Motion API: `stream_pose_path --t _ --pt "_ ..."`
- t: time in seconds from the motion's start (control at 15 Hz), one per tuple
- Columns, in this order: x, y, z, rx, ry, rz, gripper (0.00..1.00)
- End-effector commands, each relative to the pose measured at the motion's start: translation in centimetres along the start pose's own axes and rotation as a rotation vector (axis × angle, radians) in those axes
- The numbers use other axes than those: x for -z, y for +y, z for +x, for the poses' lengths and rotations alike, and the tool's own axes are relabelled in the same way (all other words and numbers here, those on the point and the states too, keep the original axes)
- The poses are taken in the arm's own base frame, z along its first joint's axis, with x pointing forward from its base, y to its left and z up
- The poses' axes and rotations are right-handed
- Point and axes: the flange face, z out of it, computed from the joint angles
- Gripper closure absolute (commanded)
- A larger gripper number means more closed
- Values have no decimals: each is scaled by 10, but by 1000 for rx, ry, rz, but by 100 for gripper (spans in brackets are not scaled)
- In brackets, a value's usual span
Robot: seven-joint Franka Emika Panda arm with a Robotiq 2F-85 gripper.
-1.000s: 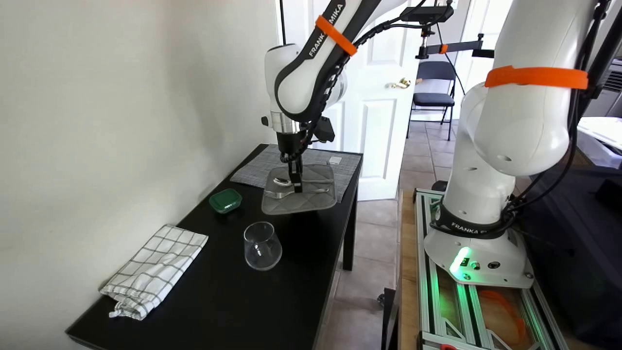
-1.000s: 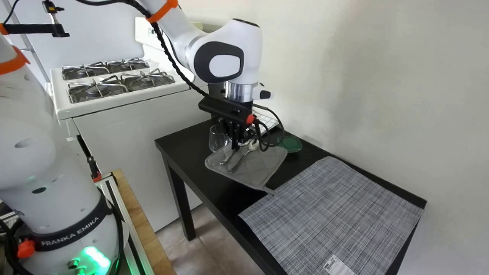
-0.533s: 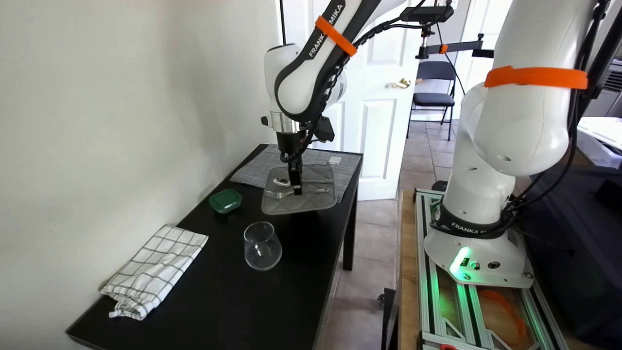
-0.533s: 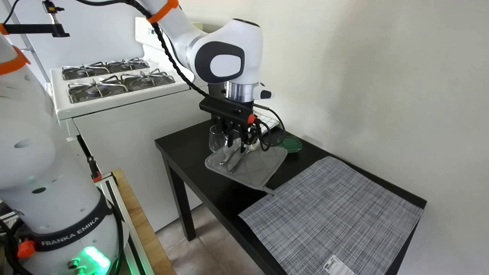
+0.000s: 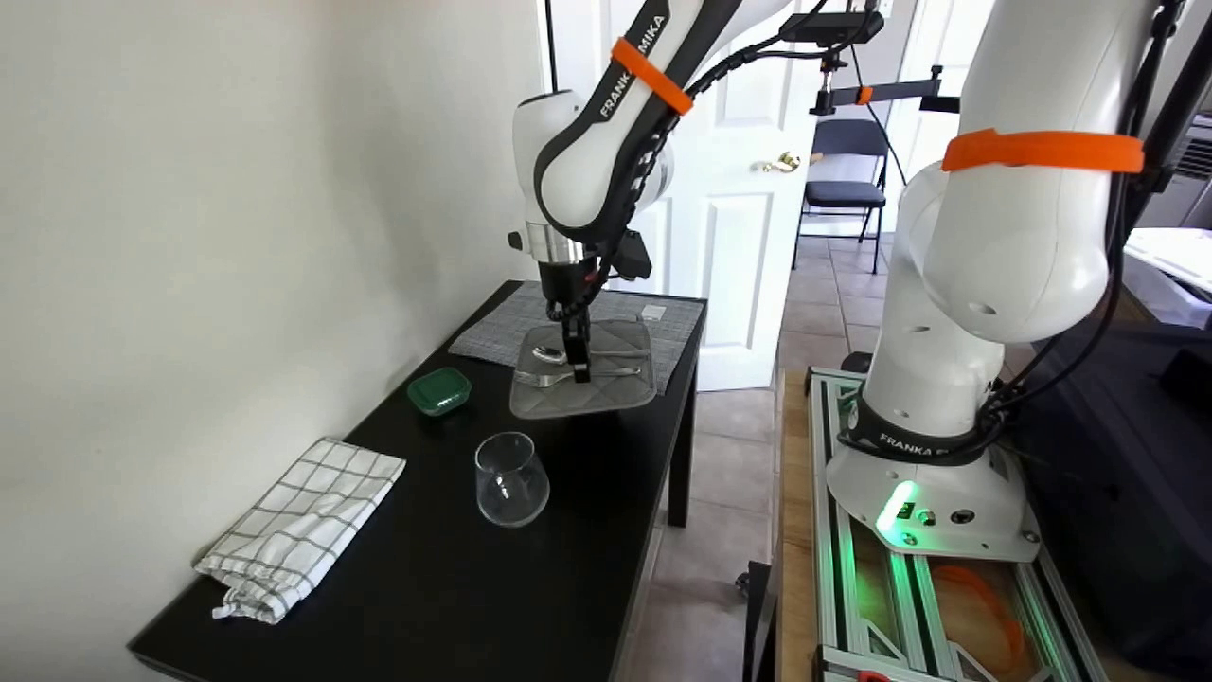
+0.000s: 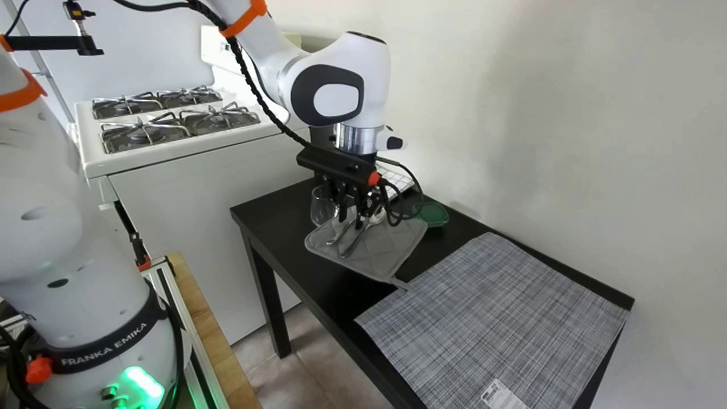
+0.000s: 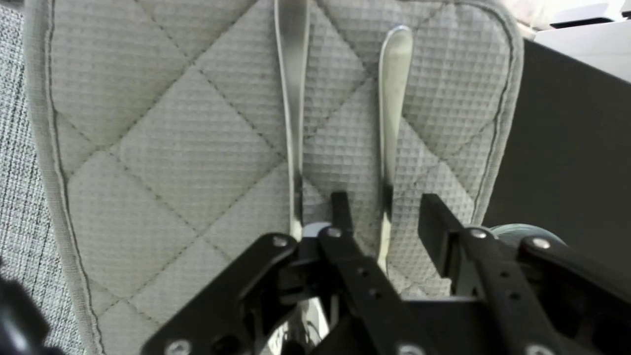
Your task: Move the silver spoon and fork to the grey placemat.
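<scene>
The silver fork (image 5: 617,372) and silver spoon (image 5: 547,355) lie side by side on a quilted grey pad (image 5: 620,400). In the wrist view the fork handle (image 7: 394,74) is at right and the spoon handle (image 7: 294,88) at left; the spoon's bowl is partly hidden behind the gripper. My gripper (image 7: 386,209) is open, pointing down, one finger on each side of the fork's handle, apart from it. It is over the pad in both exterior views (image 5: 580,374) (image 6: 351,219). The grey woven placemat (image 6: 500,318) lies flat at the table's end beside the pad.
A clear glass (image 5: 511,483) stands on the black table (image 5: 454,587) near the pad. A green lidded container (image 5: 439,391) and a white checked cloth (image 5: 303,526) lie along the wall side. A stove (image 6: 170,130) stands beyond the table.
My gripper's fingers have spread apart from close together. The gripper has then come down slightly. The fork, spoon, pad and placemat have not moved.
</scene>
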Motion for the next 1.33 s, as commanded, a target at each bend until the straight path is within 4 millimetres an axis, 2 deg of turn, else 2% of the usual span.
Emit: stream_pose_path --t 0.0,0.07,0.13,0.2,0.27,0.33,0.4,0.87,1.27 --pt "-5 1 5 10 -2 -12 62" --pt "-6 1 5 10 -4 -12 64" --pt "-6 2 5 11 -5 -13 80" --pt "-6 2 6 12 -5 -15 88" --pt "-5 3 6 13 -5 -16 90" --pt "-5 3 7 14 -4 -18 97" --pt "-4 3 7 14 -2 -19 100" --pt "4 4 9 11 9 -17 98" --pt "55 2 12 -15 77 -2 98"
